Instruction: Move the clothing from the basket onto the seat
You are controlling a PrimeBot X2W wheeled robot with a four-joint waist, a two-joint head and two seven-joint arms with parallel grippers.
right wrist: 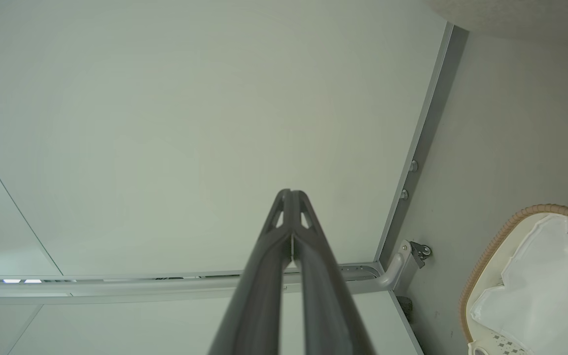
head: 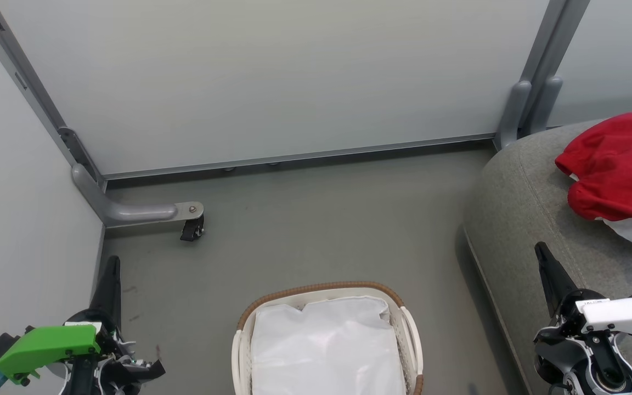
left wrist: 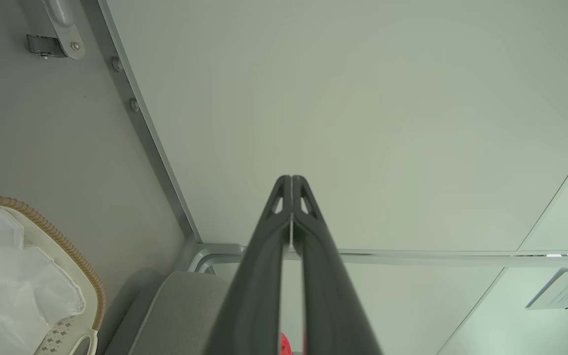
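Where the sofa comes into the head view at the right, the clothing lies on its grey seat: a crumpled red heap with a white part showing at its lower edge, partly cut by the frame's right edge. It is well apart from the basket.

Basket: on the floor, bottom centre of the head view, just left of the sofa's front. The brown woven rim runs round white perforated walls. A white liner sheet covers the inside, wrinkled, with its edges turned up against the walls.

Right gripper: lower right, over the sofa's front edge, fingers pointing up the view, near the clothing but not touching it. In the right wrist view the two dark fingers are pressed together along their length with nothing between them.

Left gripper: lower left, over the floor beside the side panel, apart from the basket. In the left wrist view its fingers meet at the tips and hold nothing. A green cover sits on that wrist.

Surroundings: pale partition panels in grey metal frames close off the space behind and to the left. A frame foot with a small black caster stands on the floor at the back left.
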